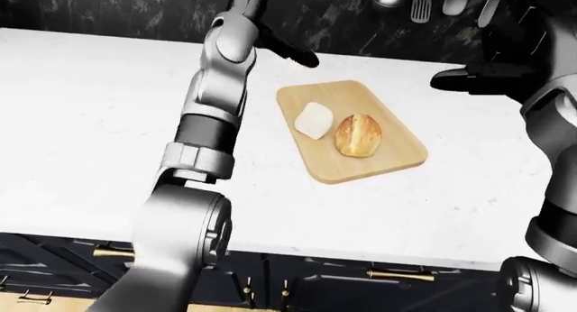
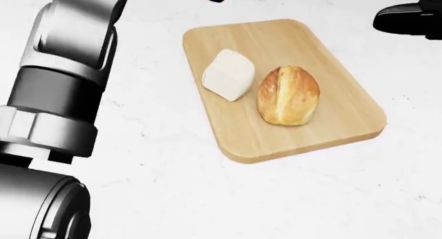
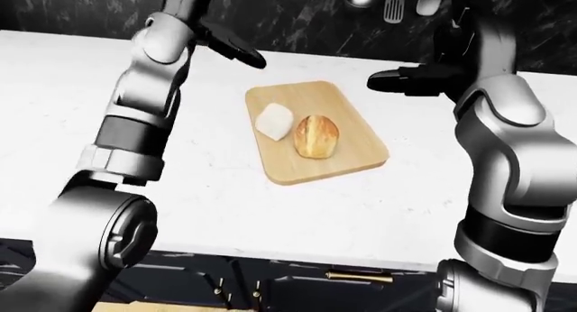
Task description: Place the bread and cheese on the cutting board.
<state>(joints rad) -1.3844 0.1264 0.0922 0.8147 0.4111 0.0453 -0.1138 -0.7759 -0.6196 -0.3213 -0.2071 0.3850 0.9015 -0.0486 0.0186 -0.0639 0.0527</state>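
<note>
Cutting board (image 2: 304,140) lies on white worktop (image 2: 207,197), tilted. Cheese (image 2: 229,75) and bread (image 2: 288,95) both rest on board, side by side, touching or nearly; cheese at 9 o'clock of bread. Left robot hand (image 3: 236,51) hovers at 11 o'clock of board, right robot hand (image 3: 406,80) at 2 o'clock; both empty, fingers extended, clear of food

Left hand (image 3: 236,52) raised, fingers (image 3: 252,60) extended, right hand (image 3: 406,80) raised opposite, fingers outstretched, both empty
</note>
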